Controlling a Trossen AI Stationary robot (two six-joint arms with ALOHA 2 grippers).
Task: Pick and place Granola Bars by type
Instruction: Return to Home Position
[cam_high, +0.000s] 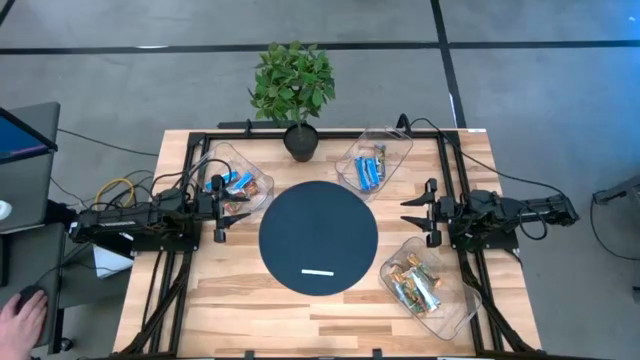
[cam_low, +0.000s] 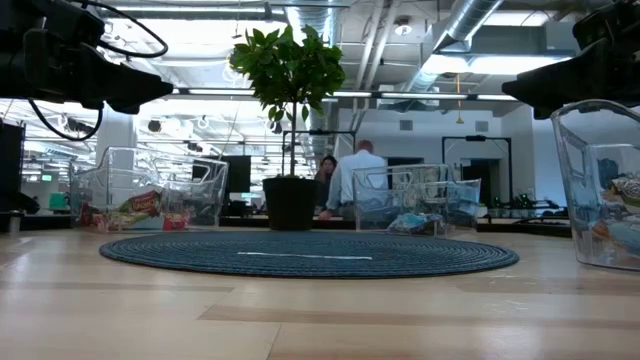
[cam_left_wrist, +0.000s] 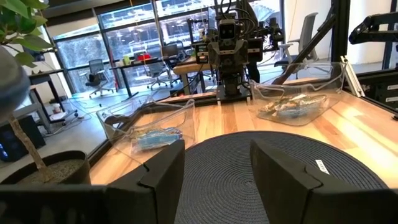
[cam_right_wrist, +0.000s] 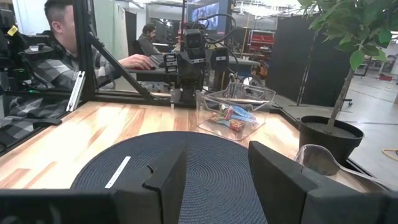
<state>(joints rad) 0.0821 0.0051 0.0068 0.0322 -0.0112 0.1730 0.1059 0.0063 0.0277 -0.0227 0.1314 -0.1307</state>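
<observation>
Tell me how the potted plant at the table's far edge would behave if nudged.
The potted plant would probably tip rather than slide: its foliage spreads much wider than its small dark pot. Its thin stem would likely bend first. The pot's gravel fill may add steadying weight.

My right gripper (cam_right_wrist: 217, 174) shows its fingers (cam_right_wrist: 166, 182) spread, facing the round dark mat (cam_right_wrist: 186, 144) and its white strip (cam_right_wrist: 118, 172). Beyond the mat I see a clear tray (cam_right_wrist: 263, 98) holding granola bars (cam_right_wrist: 233, 119), with the left arm (cam_right_wrist: 193, 56) behind it and a seated person (cam_right_wrist: 53, 59) nearby.
</observation>
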